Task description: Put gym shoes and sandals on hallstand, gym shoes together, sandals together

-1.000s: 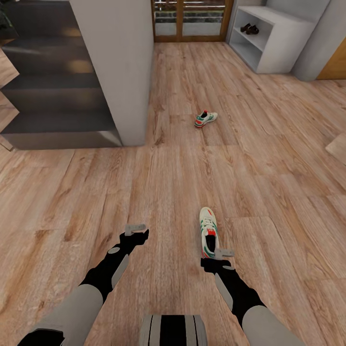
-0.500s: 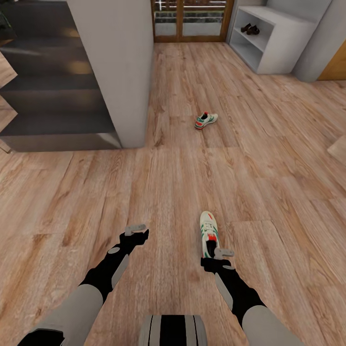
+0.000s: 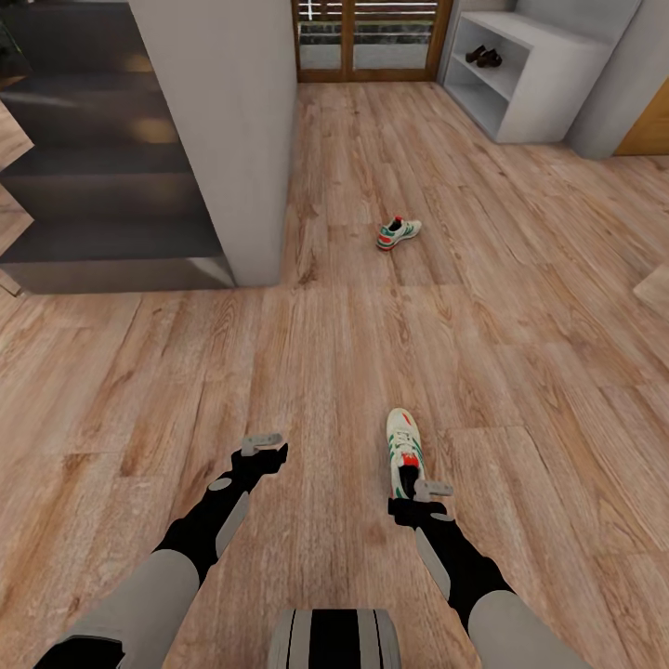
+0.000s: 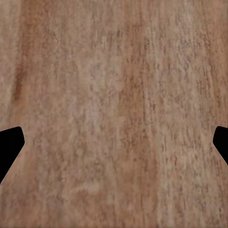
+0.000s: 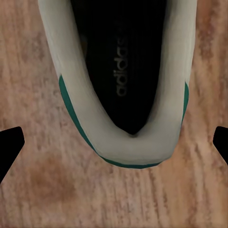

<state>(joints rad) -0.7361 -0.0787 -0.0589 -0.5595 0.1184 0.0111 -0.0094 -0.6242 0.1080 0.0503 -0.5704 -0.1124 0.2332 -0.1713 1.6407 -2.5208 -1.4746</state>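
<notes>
Head view has the right gripper [image 3: 431, 487] with fingers spread wide above the heel of the near gym shoe [image 3: 403, 448] on the corridor floor [image 3: 520, 372], and the left gripper [image 3: 262, 440] equally spread over bare planks. Farther on lies the second gym shoe [image 3: 398, 230]. Beyond, at the floor's far right corner, the hallstand [image 3: 548, 84] holds dark footwear [image 3: 482, 57], too small to identify.

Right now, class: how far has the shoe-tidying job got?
Done: a dark pair, likely the sandals, sits on the hallstand. In hand: the open right gripper hovers over the near gym shoe. Left: both gym shoes, including the far one, lie on the floor.
</notes>
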